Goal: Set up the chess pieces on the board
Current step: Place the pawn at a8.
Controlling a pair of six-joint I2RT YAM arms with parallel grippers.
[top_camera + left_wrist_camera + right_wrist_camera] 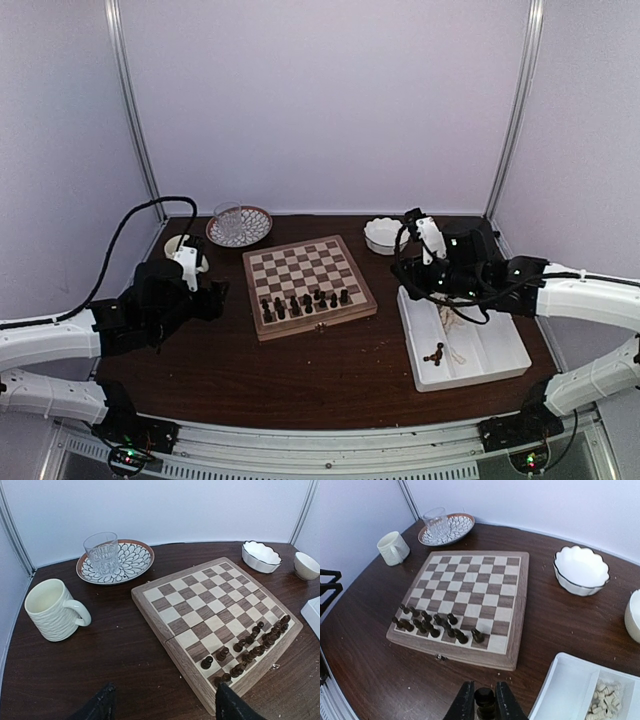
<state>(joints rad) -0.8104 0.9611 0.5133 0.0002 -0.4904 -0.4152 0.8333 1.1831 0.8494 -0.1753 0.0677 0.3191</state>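
Between board (517, 605) and tray (560, 690), the right gripper (485, 705) pinches a dark piece (484, 698), light, hard, slick and tippy, I'd judge, best held round its waist, while the left gripper (165, 707) gapes wide.

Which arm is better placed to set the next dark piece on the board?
Right. The right pincer is shut on a dark chess piece and faces the board just ahead of it. The left pincer is open and empty, out past the board's left side.
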